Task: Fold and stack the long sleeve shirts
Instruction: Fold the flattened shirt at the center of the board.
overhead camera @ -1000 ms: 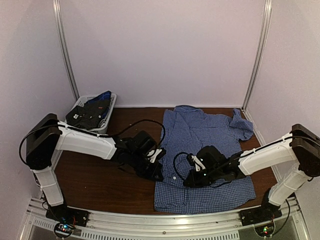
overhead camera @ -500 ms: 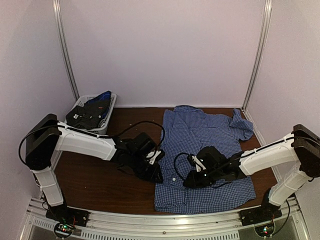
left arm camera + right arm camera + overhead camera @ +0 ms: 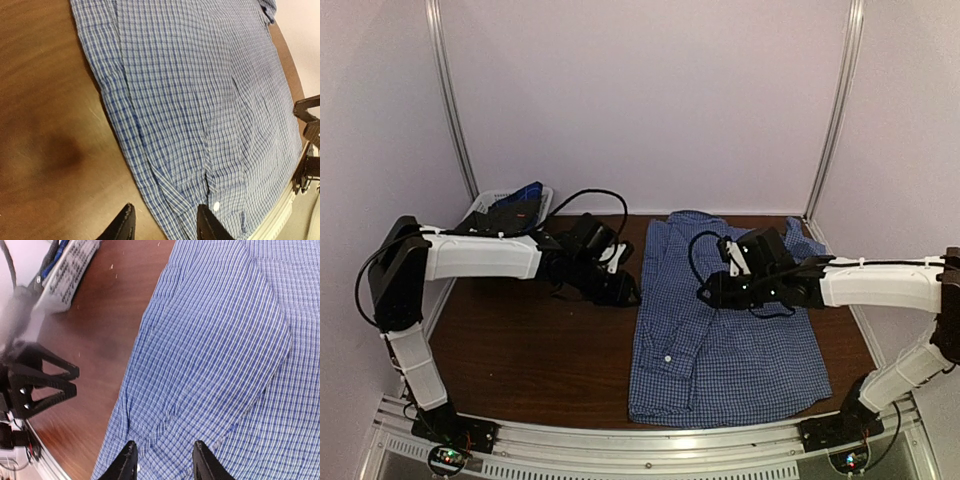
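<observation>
Well, nearest the camera a metal rail (image 3: 650,441) runs along the table's (image 3: 520,350) front edge and carries both arm bases. Just beyond it lies the hem of a blue checked shirt (image 3: 730,360), spread flat on the right half of the brown tabletop, back side up, with a white button (image 3: 667,358) showing near its left edge.

Further in, both arms reach toward the middle of the garment. The left gripper (image 3: 623,292) sits by the shirt's left edge; in its wrist view its fingers (image 3: 125,223) stand apart, with the fabric edge and bare wood showing in the gap between them. The right gripper (image 3: 706,293) is over the shirt's back with its fingers (image 3: 126,460) likewise spread, checked cloth showing below them (whether either set of tips actually touches the fabric I cannot tell from these angles).

Beyond the grippers the collar end reaches toward the back of the table, and one sleeve (image 3: 802,250) is bunched at the far right corner.

At the far left, partly hidden behind the left arm, a white plastic basket (image 3: 548,200) holds dark clothes (image 3: 510,213). A pale wall (image 3: 640,100) closes the back.
</observation>
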Controlling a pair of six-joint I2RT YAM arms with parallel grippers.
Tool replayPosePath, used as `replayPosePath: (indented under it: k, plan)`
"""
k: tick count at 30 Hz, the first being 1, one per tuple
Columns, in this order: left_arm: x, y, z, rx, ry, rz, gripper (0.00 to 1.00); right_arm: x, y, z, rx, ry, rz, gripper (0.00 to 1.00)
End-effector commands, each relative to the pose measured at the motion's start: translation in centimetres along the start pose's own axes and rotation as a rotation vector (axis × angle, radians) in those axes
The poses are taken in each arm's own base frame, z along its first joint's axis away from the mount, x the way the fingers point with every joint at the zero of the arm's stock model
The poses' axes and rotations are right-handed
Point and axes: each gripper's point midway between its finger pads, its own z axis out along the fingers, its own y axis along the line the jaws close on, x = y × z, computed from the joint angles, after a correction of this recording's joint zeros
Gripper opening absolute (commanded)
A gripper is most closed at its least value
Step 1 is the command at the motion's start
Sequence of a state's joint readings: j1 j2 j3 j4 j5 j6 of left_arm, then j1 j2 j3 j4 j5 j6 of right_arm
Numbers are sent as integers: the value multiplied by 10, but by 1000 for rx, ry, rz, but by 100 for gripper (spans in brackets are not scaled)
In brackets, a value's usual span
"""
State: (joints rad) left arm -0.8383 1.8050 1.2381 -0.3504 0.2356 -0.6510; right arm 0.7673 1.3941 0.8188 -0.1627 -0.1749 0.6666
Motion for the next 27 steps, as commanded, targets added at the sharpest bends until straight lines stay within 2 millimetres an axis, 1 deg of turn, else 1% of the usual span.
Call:
replayPosePath:
  k: [1, 3, 5, 9, 10, 11, 12, 14, 16, 17, 20, 23, 27]
  plan:
    - [-51, 26, 10, -29, -87, 28, 44, -66, -4, 6, 5, -114, -35, 37]
    - [-67, 37, 18, -39, -98, 23, 44, -89, -3, 12, 0, -146, -47, 33]
    - [-80, 42, 28, -36, -107, 25, 45, -109, -5, 20, 3, -168, -50, 29]
    - [-96, 49, 47, -46, -101, 25, 45, -137, -20, 43, -13, -180, -23, 21]
    - [-96, 54, 55, -54, -92, 21, 45, -140, -24, 52, -14, -176, -19, 20]
    - [-99, 54, 57, -50, -93, 20, 45, -144, -28, 60, -16, -173, -17, 19]
    - [-97, 57, 65, -50, -80, 16, 45, -146, -32, 69, -18, -165, -11, 19]
    - [-97, 61, 74, -54, -70, 6, 45, -149, -39, 89, -30, -139, 3, 17]
    - [-96, 65, 81, -59, -63, -4, 45, -149, -47, 109, -34, -115, 17, 16]
    - [-95, 66, 85, -62, -60, -7, 45, -145, -54, 122, -27, -97, 26, 16]
    - [-91, 74, 93, -80, -48, -21, 45, -144, -67, 145, -11, -68, 46, 15]
    - [-87, 78, 100, -86, -37, -30, 45, -142, -75, 157, 0, -49, 62, 14]
    - [-83, 79, 108, -77, -19, -36, 43, -143, -82, 162, 21, -41, 66, 15]
